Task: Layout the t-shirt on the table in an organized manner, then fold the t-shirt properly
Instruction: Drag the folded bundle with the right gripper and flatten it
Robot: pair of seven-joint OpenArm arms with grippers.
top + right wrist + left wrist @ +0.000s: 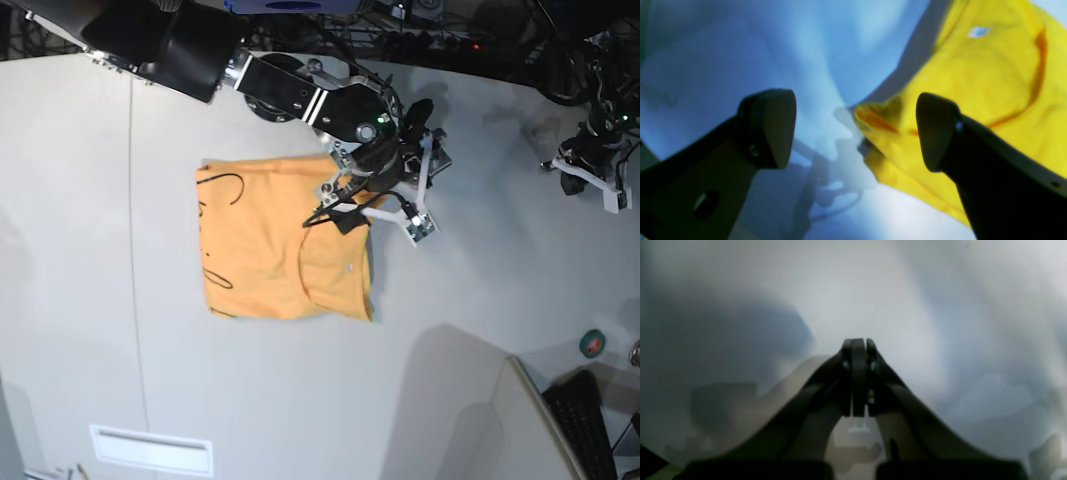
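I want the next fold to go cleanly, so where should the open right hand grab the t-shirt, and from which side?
Probably at the bunched corner of the t-shirt that pokes toward the right hand. In the wrist view that fold is raised off the table and sits between the open fingers, so there's an edge to pinch. Come from the bare table side, where the hand is now, rather than from above the flat, smooth middle.

Orange-yellow t-shirt (265, 255), black cursive lettering; white-grey table (80, 200).

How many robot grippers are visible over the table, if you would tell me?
2: the right gripper at the t-shirt's edge, and the left gripper apart near the table's far side.
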